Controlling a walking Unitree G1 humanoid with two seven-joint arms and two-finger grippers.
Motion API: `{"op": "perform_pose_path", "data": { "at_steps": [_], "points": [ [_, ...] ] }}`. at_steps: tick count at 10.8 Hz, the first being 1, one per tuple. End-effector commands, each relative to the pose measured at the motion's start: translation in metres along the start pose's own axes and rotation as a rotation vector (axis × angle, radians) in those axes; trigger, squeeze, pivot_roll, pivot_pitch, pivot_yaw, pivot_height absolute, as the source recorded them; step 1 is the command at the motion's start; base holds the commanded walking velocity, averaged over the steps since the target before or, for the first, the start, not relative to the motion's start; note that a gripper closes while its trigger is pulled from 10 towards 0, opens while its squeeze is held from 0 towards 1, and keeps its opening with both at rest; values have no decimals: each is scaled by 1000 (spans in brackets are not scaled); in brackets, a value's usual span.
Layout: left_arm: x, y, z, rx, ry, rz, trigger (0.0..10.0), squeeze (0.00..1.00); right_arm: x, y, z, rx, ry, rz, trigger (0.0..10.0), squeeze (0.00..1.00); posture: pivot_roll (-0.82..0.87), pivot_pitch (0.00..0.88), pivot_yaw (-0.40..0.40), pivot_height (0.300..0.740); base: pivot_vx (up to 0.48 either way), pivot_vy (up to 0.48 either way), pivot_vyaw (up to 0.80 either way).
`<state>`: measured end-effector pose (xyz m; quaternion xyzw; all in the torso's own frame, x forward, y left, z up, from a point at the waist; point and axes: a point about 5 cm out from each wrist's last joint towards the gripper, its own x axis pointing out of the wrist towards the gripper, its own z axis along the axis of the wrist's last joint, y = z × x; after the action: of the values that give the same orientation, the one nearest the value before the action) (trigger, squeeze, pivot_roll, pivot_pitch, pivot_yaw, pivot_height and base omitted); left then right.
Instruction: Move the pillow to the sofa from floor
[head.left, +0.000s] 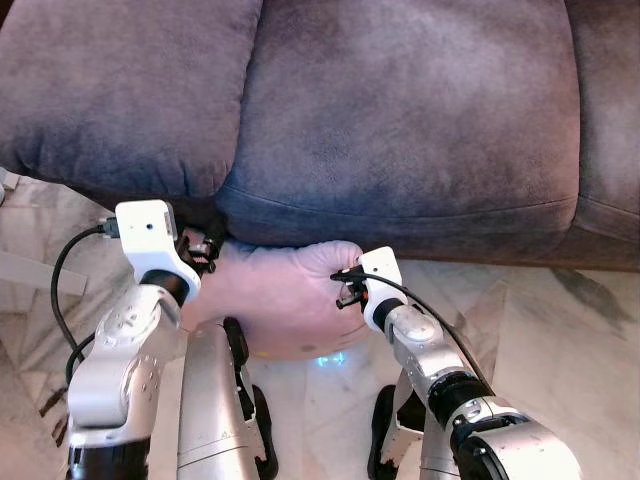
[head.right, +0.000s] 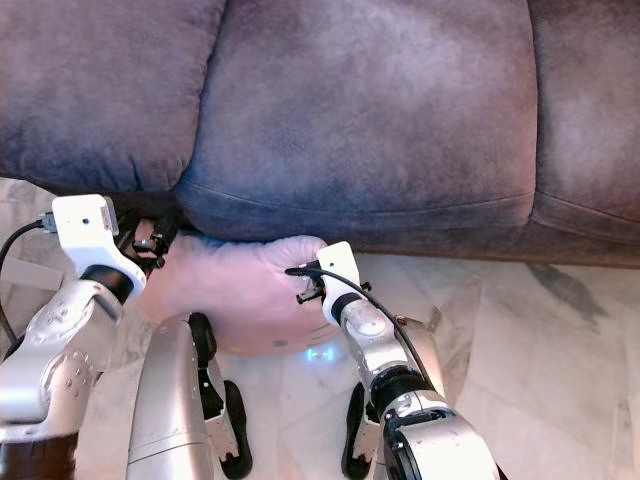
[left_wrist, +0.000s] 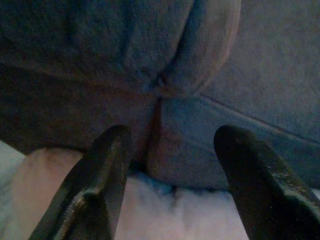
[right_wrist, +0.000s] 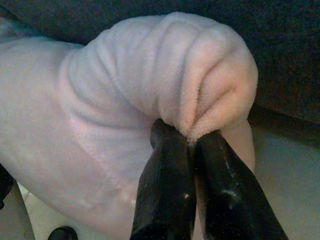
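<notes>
A: What's on the robot's left side?

B: The left hand (head.left: 205, 247) sits at the left end of the pink pillow (head.left: 285, 300), close under the front edge of the sofa (head.left: 400, 120). From its wrist camera the two black fingers (left_wrist: 95, 190) stand well apart, with the pillow's pale fabric below them and the seam between two sofa cushions ahead. Nothing is pinched between them.

A: And the pillow itself?

B: It lies low in front of the sofa, over the marble floor (head.left: 560, 330), its upper edge touching or tucked just under the cushion's overhang. It is between the two arms, not up on the seat.

A: The right side?

B: The right hand (head.left: 348, 285) is at the pillow's right corner. In its wrist view the fingers (right_wrist: 165, 195) are pressed together on a bunched fold of the pink fabric (right_wrist: 200, 90), so it is clamped on the pillow.

A: Anything else near?

B: A black cable (head.left: 60, 290) loops from the left wrist.
</notes>
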<state>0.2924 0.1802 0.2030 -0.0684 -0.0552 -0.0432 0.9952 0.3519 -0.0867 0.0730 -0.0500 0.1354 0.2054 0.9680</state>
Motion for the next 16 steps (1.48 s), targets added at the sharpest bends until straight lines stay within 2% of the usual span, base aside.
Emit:
{"op": "perform_pose_path", "data": {
  "at_steps": [1,3,4,6,9,11,12,13,16],
  "points": [
    [1,8,-3,13,5,29,10000,0,3,5,13,0,-59,11,10000,0,276,408,81,492,0,0,0],
    [12,10,3,17,-34,29,10000,0,2,-1,36,-23,-171,-6,10000,0,266,355,73,492,0,0,0],
    [15,10,4,14,-46,29,10000,0,0,-1,39,-35,-197,-11,10000,0,259,328,67,492,0,0,0],
    [19,14,-8,-8,-40,50,10000,0,-6,0,29,-7,-206,-14,10000,0,242,280,54,492,0,0,0],
    [12,17,-30,-7,0,71,10000,0,-17,3,24,82,-269,-36,10000,0,224,245,39,492,0,0,0],
    [12,23,-38,-38,15,95,10000,0,-20,8,12,74,-233,-14,10000,0,223,241,28,492,0,0,0],
    [13,29,-41,-75,28,121,10000,0,-22,7,11,76,-226,-17,10000,0,218,238,23,492,0,0,0],
    [13,36,-42,-78,30,149,10000,0,-23,5,12,72,-224,-19,10000,0,214,239,18,492,0,0,0],
    [13,28,-42,-88,5,132,10000,0,-24,1,27,67,-284,-35,10000,0,201,223,7,492,0,0,0]
  ]
}}
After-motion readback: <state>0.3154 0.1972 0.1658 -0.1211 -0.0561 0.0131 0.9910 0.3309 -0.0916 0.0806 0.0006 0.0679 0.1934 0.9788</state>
